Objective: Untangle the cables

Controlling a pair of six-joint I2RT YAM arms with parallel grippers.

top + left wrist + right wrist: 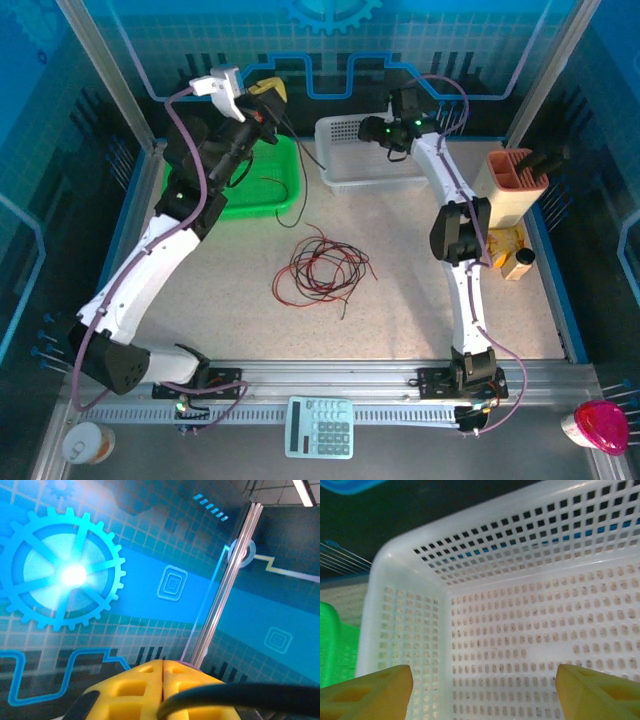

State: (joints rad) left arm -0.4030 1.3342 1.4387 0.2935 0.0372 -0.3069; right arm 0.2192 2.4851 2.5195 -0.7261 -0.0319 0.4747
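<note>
Left gripper (268,92) is up high pinching a black strand (305,148), I guess to lift it clear of the cables (322,268). Right gripper (482,680) hangs spread over the basket (375,580).

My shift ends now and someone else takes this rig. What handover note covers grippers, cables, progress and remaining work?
Left gripper: shut, raised above the green tray, apparently on a black cable trailing toward the white basket.
Right gripper: open over that basket, holding nothing.
Red and black cables: tangled mid-table.
Done: at most one strand pulled out.
Left: separate the bundle.
</note>
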